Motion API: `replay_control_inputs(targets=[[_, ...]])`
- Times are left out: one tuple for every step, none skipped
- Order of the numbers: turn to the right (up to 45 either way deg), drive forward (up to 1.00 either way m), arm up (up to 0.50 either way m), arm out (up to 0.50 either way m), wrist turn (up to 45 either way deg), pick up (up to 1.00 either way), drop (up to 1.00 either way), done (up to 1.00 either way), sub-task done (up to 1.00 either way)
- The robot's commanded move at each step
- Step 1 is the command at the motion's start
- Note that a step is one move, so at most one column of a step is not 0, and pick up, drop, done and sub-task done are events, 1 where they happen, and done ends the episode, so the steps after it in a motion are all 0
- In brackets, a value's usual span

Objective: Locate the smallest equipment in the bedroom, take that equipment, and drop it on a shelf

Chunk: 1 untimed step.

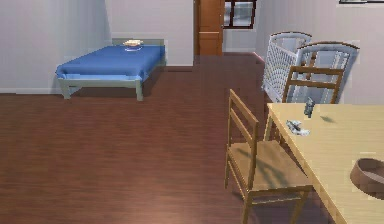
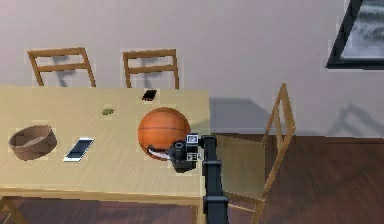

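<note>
An orange basketball (image 2: 162, 127) rests on the light wooden table (image 2: 100, 175) in the arm side view. My gripper (image 2: 178, 157) sits at the ball's lower right edge, at the end of the dark arm (image 2: 213, 190). I cannot tell whether it holds anything. On the same table lie a brown bowl (image 2: 30, 141), a white phone (image 2: 78, 149), a dark phone (image 2: 149, 96) and a small round thing (image 2: 108, 108). The forward view's right shows the table (image 1: 345, 150) with a small bottle (image 1: 309, 106), a crumpled-looking grey-white thing and the bowl (image 1: 369, 177).
Wooden chairs (image 2: 150, 70) stand behind the table and one (image 2: 268, 150) at its end. The forward view has a blue bed (image 1: 108, 64) at the far left, an orange door (image 1: 210, 27), white railed frames (image 1: 300, 60), a chair (image 1: 255, 155) and bare wood floor (image 1: 130, 150).
</note>
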Motion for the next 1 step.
replay_control_inputs(targets=[[0.0, 0.0, 0.1, 0.0, 0.0, 0.0, 0.0, 0.0, 0.0]])
